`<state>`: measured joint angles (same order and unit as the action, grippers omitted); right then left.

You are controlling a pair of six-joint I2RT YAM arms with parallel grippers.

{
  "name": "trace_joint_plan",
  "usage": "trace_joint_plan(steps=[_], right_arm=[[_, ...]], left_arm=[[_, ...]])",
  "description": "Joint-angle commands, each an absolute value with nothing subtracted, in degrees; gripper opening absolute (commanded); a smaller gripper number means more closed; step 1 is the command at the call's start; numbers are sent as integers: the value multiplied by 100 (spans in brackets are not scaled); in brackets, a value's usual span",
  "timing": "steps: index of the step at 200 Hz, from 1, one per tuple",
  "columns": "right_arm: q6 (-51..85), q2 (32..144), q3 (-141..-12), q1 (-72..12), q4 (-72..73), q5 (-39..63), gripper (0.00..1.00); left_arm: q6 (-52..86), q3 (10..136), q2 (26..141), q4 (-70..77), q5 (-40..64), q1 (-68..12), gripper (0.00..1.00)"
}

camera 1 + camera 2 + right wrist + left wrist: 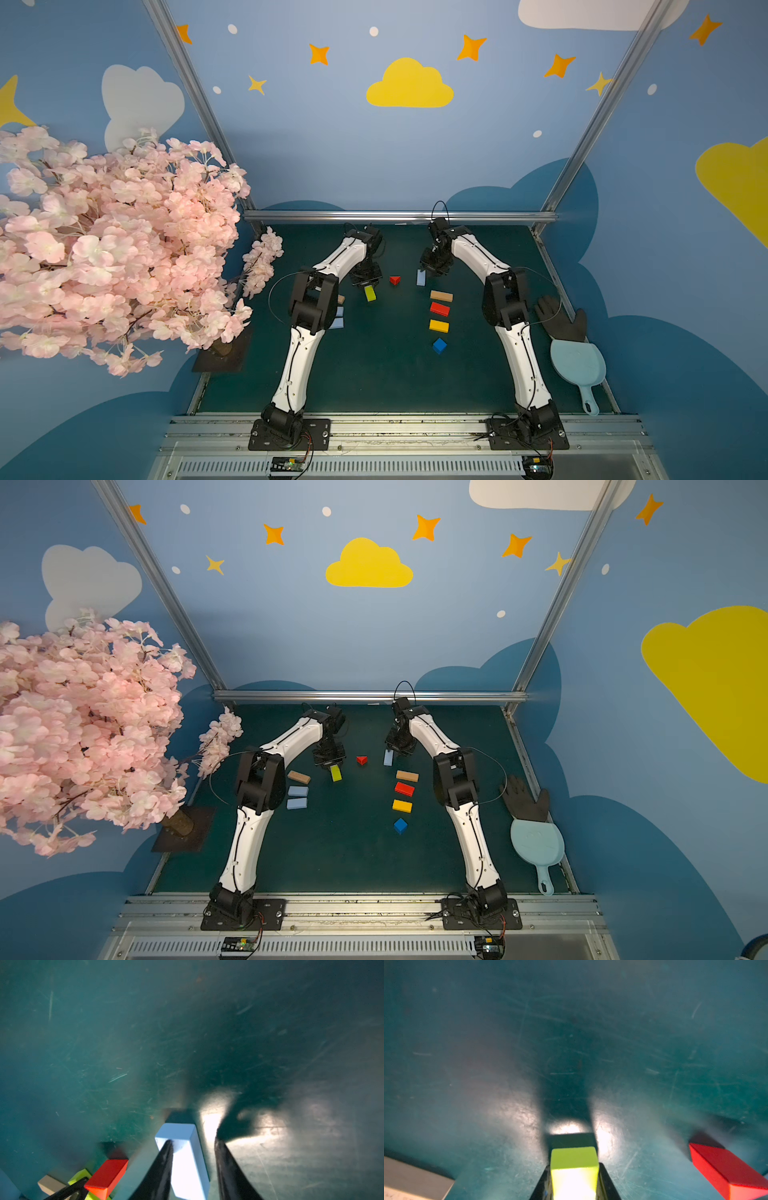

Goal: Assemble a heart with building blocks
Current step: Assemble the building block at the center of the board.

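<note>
Dark green tabletop [386, 382] lies under a sky-blue painted backdrop [332, 145]. The left gripper [574, 1167] is clamped on a lime green wooden bar [574, 1157], whose long axis runs out of the jaws toward the arm bases in both top views. The right gripper [193, 1140] stands slightly parted around a light blue wooden bar [187, 1165], with a gap at one finger; this bar also runs far-to-near. Between the two bars sits the red wooden triangle [395, 280]. Beside the right arm a tan bar [441, 296], red bar [439, 309] and yellow bar [439, 326] lie crosswise in a column, with the dark blue cube [439, 345] nearest the bases.
</note>
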<state>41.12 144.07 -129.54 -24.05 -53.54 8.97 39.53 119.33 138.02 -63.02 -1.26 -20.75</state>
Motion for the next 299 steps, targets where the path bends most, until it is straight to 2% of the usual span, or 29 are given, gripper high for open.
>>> trace_joint_plan(steps=[1, 87, 147, 211, 224, 252, 299], right_arm=[[3960, 14404, -12972, -2431, -5366, 892, 40], [3673, 14649, -13449, -2628, -5423, 819, 43], [3245, 14787, -13615, -2733, -5674, 544, 38], [3017, 14808, -13651, -2839, -5957, 79, 19], [3006, 14810, -13652, -2841, -5961, 87, 24], [3001, 14779, -13666, -2867, -5906, 194, 45], [2667, 14722, -13660, -3027, -5757, 0, 50]], left_arm=[[4068, 11993, 14091, -6407, -55, -2074, 21], [4139, 12196, 14199, -6494, -88, -2057, 21], [4243, 12522, 14364, -6631, -62, -2053, 20], [4222, 12611, 14409, -6746, -92, -2097, 18], [4218, 12598, 14406, -6768, -112, -2123, 18], [4227, 12531, 14370, -6776, -151, -2141, 18], [4252, 12533, 14354, -6776, -152, -2140, 18]])
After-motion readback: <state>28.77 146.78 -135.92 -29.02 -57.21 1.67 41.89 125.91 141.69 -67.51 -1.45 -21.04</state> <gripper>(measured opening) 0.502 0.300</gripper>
